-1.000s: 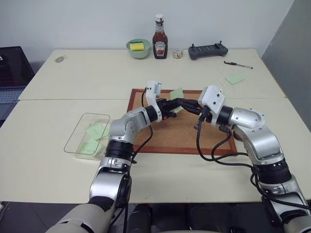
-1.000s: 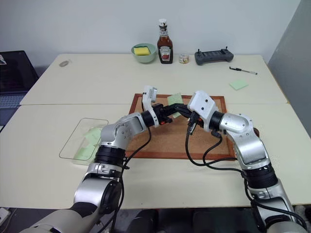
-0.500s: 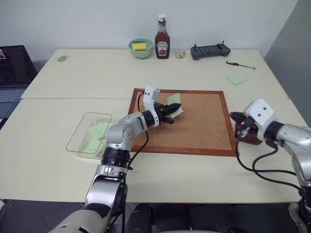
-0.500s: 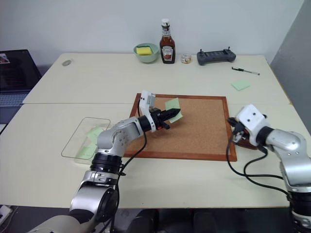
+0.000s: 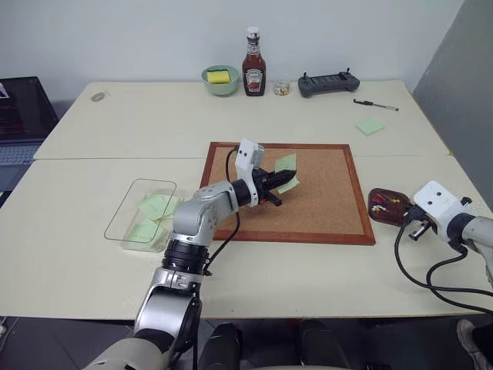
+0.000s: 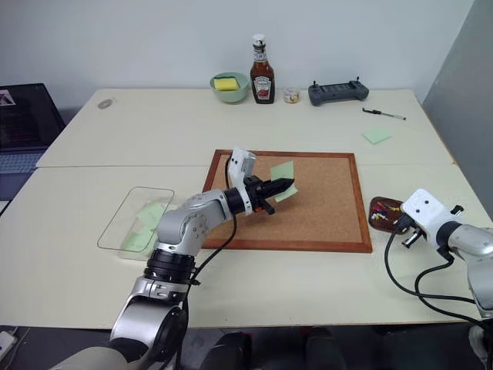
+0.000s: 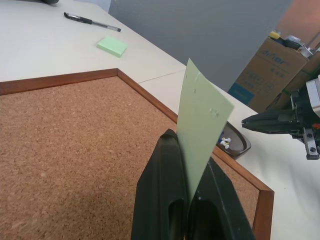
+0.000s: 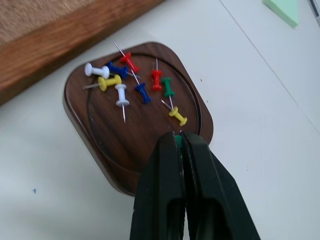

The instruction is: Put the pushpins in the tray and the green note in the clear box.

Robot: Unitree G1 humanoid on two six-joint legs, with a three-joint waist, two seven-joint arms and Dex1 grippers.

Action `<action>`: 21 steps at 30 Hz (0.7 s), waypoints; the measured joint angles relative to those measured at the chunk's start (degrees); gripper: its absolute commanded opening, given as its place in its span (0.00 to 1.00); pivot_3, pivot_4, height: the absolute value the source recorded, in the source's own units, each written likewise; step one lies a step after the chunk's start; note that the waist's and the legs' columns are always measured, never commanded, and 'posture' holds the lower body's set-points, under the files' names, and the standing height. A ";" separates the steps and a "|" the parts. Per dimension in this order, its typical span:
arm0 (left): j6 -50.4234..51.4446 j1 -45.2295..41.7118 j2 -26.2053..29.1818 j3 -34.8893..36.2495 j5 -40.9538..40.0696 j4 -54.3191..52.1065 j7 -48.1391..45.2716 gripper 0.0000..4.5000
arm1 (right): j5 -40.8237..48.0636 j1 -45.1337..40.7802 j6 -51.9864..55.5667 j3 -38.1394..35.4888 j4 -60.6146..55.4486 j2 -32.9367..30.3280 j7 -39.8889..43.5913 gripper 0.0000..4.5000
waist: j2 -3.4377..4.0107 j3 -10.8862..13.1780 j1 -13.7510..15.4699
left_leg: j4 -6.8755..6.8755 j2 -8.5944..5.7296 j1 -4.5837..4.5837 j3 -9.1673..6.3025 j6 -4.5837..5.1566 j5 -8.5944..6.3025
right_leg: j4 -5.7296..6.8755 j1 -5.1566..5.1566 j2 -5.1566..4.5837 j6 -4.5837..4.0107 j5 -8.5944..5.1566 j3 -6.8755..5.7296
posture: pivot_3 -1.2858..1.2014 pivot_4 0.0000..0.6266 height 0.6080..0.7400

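1. Pushpins [image 8: 131, 85], small and coloured, lie in the dark reddish-brown tray [image 8: 105, 155]; right gripper [image 8: 178, 134] hovers above, jaws pinching a green pin.
2. Left gripper [image 7: 189, 167] jaws clamp the pale green paper note [image 7: 202, 127] above the wood-framed cork board [image 5: 323, 196]; clear plastic box [image 5: 123, 212] awaits it.

The green note [image 7: 202, 120], a pale green slip with small pin holes, stands on edge, pinched above the cork board. The tray [image 8: 100, 135], a dark brown rounded-square dish, lies on the table just beside the board's right edge, with coloured pushpins [image 8: 142, 92] scattered in it. The clear box [image 5: 132, 205] lies left of the board, holding green slips.
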 measured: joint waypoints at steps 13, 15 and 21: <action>0.01 0.17 0.08 -0.54 0.00 -0.82 0.08 0.00 | 0.75 -0.79 0.56 0.59 0.28 1.11 0.14 0.74 | -0.01 0.01 0.06 | 0.00 0.00 -0.01 0.00 0.00 0.00 | 0.00 0.00 0.00 0.00 0.00 -0.01 | 0.52 0.24 1.00; 0.01 0.17 0.16 -0.54 0.00 -0.82 0.08 0.00 | 0.83 -0.79 0.96 0.59 0.15 1.15 0.26 0.85 | -0.01 0.01 0.06 | 0.00 0.00 -0.01 0.00 0.00 0.00 | 0.00 0.00 0.00 0.00 0.00 -0.01 | 0.52 0.24 1.00; 0.01 0.16 0.27 -0.49 0.00 -0.81 0.08 0.00 | 4.24 -2.27 2.68 -0.53 -1.10 1.44 1.57 1.00 | -0.01 0.01 0.02 | 0.00 0.00 -0.01 0.00 0.00 0.00 | 0.00 0.00 0.00 0.00 0.00 0.00 | 0.52 0.24 1.00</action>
